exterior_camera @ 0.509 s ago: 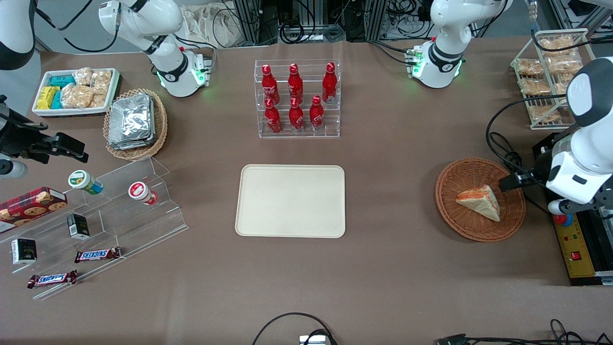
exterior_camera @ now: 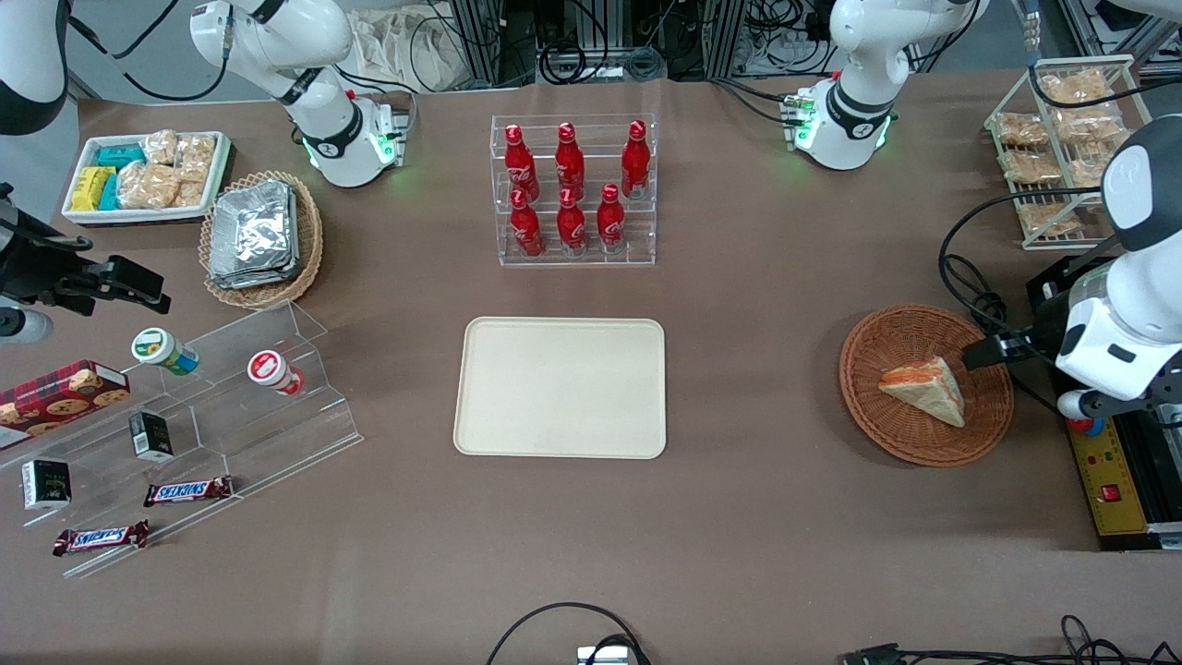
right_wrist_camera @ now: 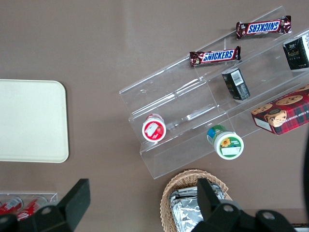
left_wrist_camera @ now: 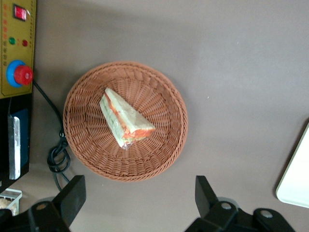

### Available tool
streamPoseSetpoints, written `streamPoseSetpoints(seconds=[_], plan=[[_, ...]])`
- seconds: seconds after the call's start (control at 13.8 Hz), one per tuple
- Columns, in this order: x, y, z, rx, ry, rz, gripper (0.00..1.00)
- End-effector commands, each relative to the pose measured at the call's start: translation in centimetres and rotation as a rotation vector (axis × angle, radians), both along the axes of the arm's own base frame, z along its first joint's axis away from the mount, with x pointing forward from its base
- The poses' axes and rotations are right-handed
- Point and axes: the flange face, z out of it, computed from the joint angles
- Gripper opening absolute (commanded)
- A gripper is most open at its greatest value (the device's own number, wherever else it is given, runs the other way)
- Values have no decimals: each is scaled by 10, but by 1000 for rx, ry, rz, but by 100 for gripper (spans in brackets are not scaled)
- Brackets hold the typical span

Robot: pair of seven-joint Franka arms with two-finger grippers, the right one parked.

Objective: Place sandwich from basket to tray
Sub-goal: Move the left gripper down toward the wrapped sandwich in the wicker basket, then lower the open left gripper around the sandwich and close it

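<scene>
Sandwich (left_wrist_camera: 124,118) lies in the basket (left_wrist_camera: 169,82), untouched, so the approach is under way: the gripper (left_wrist_camera: 137,205), fingers apart above the basket's edge, must descend onto it.

sandwich (exterior_camera: 925,389) wrapped, flat in basket (exterior_camera: 868,351) | tray (exterior_camera: 560,387) mid-table, well apart | gripper (left_wrist_camera: 137,203) above basket

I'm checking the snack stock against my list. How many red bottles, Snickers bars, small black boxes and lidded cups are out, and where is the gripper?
Red bottles: 6
Snickers bars: 2
Small black boxes: 2
Lidded cups: 2
Total: 12
The gripper is open, above the table beside the basket holding the sandwich.
</scene>
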Motion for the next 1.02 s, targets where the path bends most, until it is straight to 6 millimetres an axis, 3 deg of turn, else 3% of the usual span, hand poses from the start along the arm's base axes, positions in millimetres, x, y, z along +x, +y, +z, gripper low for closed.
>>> streamPoseSetpoints(seconds=[0.0,0.36,0.65,0.95], plan=[[4,0,-20,1,48,0,100],[-3,0,-90,43,59,311,100],[5,4,-152,124,62,481,100],[1,8,-178,153,51,512,100]])
